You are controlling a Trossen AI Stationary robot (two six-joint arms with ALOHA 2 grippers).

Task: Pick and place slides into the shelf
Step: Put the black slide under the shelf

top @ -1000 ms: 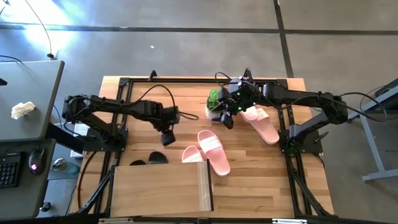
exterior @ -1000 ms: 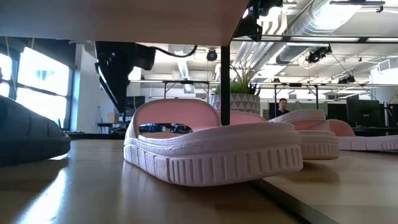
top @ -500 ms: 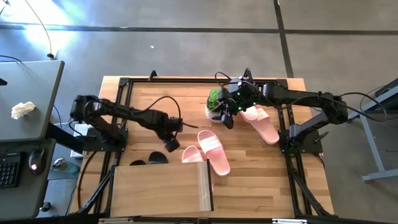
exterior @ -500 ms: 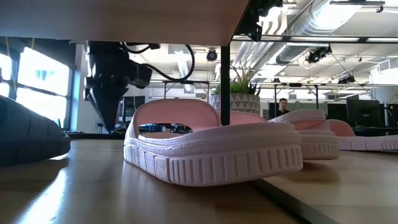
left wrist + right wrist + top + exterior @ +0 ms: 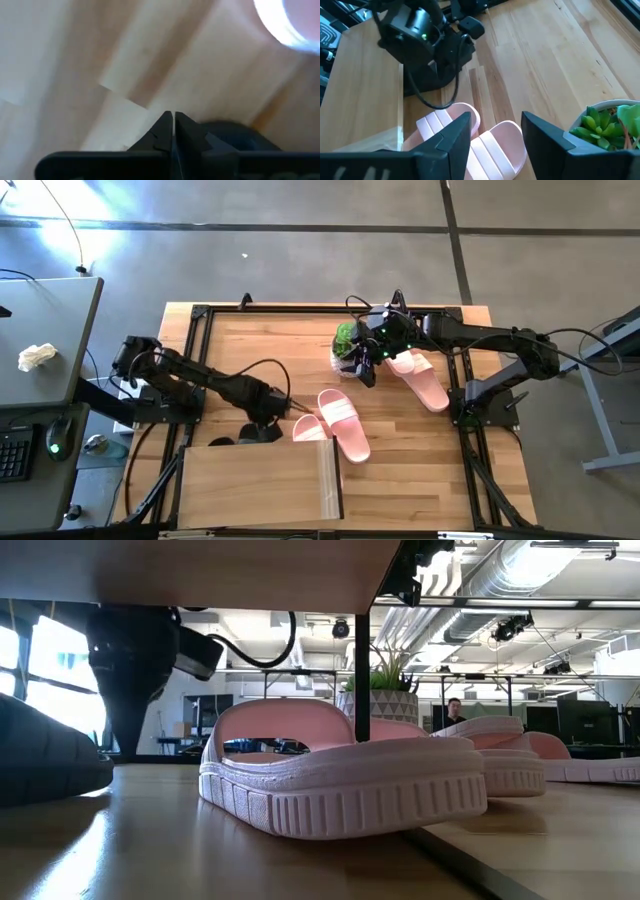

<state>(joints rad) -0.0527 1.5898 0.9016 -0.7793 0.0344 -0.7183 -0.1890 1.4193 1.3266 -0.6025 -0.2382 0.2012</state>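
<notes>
Slides first, from the high view: one pink slide (image 5: 345,423) lies mid-tabletop (image 5: 300,340), a second pink one (image 5: 311,428) sits half tucked at the shelf (image 5: 258,482) edge, a third (image 5: 424,382) rests over by the right arm, and a black slide (image 5: 252,434) peeks out at the shelf's far edge. Left tool (image 5: 268,418) is low, just beside that black slide. Right tool (image 5: 368,372) hangs next to the potted plant (image 5: 347,340), waiting

Low view now: big pink slide (image 5: 340,775) fills the middle under the shelf top (image 5: 200,565), black slide (image 5: 50,755) at the left, left tool (image 5: 130,690) reaching down behind them

Left wrist view: fingers (image 5: 165,132) pressed together, nothing between them, bare tabletop ahead. My read: it needs to spread before it can take a strap, then come down square over the ribbed band

Right wrist view: right tool's fingers (image 5: 450,137) stand partly open and empty above the two pink slides (image 5: 470,135). The left arm (image 5: 425,35) lies ahead of them, and the plant (image 5: 605,122) crowds the side, so a careless swing could clip it
</notes>
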